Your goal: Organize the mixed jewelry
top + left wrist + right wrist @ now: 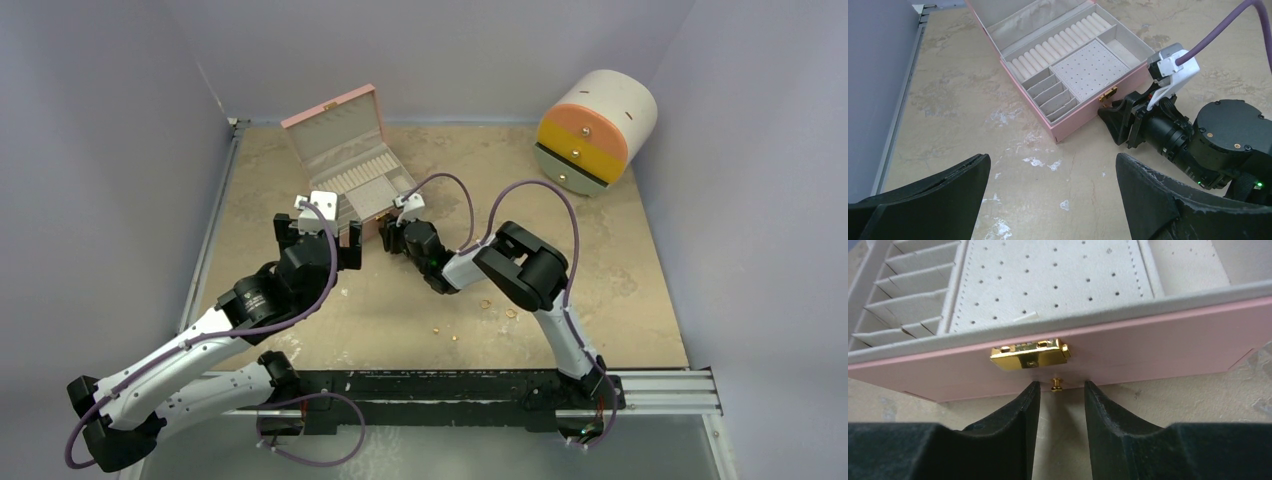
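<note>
Jewelry point(485, 303): several tiny gold pieces lie loose on the table point(620, 300), lower centre of the top view, well apart from the pink box point(335, 112). One gold stud point(1056, 385) sits at the foot of the box's front wall, just under the latch point(1029, 354), at the centre of the right wrist view.

Right claw point(1061, 389): fingers parted, one on either side of the stud, neither touching it. Left claw point(1053, 200): spread wide, holding nothing, over bare table near the box's front corner.

Handling, as judged: the pieces are light, rigid and smooth, and apt to slip or flick away. The stud is best pinched across its head, squarely and gently.

Obstructions: the front wall stands directly behind the stud and the latch sits just above it, leaving little room. The left claw sits close beside the same approach. A drawer unit point(595, 125), upper right, stands well apart.
</note>
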`<state>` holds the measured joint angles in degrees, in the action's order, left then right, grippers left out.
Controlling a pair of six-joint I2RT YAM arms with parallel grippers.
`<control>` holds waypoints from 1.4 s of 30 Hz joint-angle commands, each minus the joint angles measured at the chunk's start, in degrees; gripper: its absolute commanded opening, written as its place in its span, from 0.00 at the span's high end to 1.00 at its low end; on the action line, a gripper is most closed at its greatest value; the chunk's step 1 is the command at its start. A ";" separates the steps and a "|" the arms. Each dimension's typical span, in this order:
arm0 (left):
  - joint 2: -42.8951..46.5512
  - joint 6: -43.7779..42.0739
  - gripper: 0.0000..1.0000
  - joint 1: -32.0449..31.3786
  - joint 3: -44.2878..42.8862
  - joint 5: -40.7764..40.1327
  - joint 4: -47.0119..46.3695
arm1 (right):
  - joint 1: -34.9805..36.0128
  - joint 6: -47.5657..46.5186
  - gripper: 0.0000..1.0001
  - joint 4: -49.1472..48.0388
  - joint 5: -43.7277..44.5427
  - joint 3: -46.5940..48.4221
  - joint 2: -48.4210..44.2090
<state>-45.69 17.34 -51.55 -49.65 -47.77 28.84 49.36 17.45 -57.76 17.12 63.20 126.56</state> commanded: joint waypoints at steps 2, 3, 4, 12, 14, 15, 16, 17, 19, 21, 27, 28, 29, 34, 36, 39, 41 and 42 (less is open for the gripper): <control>0.64 -0.29 0.04 -0.31 0.16 -0.35 -0.75 | -0.32 -0.58 0.59 -5.38 2.22 2.26 0.89; 0.69 -0.29 0.04 -0.32 0.11 -0.39 -0.77 | -0.33 -0.56 0.59 -5.78 2.16 1.97 0.81; 0.69 -0.29 0.04 -0.32 0.08 -0.37 -0.68 | -0.32 -0.50 0.59 -6.05 2.15 1.63 0.75; 0.58 -0.38 0.04 -0.31 0.02 -0.27 -0.78 | -0.32 -0.33 0.59 -7.08 2.26 -0.92 -0.99; 0.76 -0.38 0.04 -0.33 0.07 -0.45 -0.71 | -0.32 -1.24 0.59 -6.76 1.90 -2.14 -2.48; 0.88 -0.31 0.04 -0.31 0.14 -0.52 -0.71 | -0.32 -1.35 0.59 -6.49 1.47 -3.17 -3.46; 0.99 -0.31 0.04 -0.38 0.13 -0.57 -0.79 | -0.34 -1.41 0.59 -6.49 0.76 -4.31 -4.42; 1.08 -0.29 0.04 -0.32 0.08 -0.57 -0.76 | -0.33 -1.66 0.59 -6.71 0.17 -5.88 -5.51; 1.06 -0.38 0.04 -0.36 0.16 -0.53 -0.89 | -0.32 -2.61 0.60 -6.40 -1.08 -8.24 -7.94; 0.96 -0.38 0.04 -0.31 0.07 -0.27 -0.89 | -0.32 -3.87 0.60 -3.80 -2.04 -9.71 -11.09; 1.12 -0.38 0.04 -0.37 0.09 -0.48 -0.96 | -0.90 -4.91 0.61 13.88 -2.39 -10.28 -21.14; 1.13 -0.38 0.04 -0.31 0.13 -0.48 -0.98 | -1.34 -4.73 0.62 20.04 -1.64 -8.10 -22.25; 1.13 -0.37 0.04 -0.31 0.11 -0.48 -0.98 | -1.93 -4.34 0.62 26.50 -0.86 -5.70 -23.11; 1.62 -0.45 0.04 -0.32 0.12 -0.57 -1.21 | -6.39 -4.75 0.63 36.79 -2.29 -1.64 -27.80; 2.14 -0.47 0.04 -0.31 0.32 -0.53 -1.47 | -8.53 -5.49 0.61 40.33 -4.18 0.56 -28.99; 2.61 -0.47 0.04 -0.31 0.37 -0.79 -1.48 | -10.93 -6.81 0.59 47.20 -8.61 7.87 -27.97; 2.75 -0.45 0.04 -0.38 0.35 -0.99 -1.50 | -12.41 -7.37 0.58 52.97 -10.92 13.54 -25.55; 2.98 -0.39 0.04 -0.32 0.39 -1.01 -1.48 | -12.83 -8.26 0.56 54.75 -11.79 15.79 -24.63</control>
<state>-43.72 17.34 -51.55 -49.58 -47.81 28.82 38.15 12.16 -13.72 10.66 69.28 100.49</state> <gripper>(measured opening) 0.965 0.415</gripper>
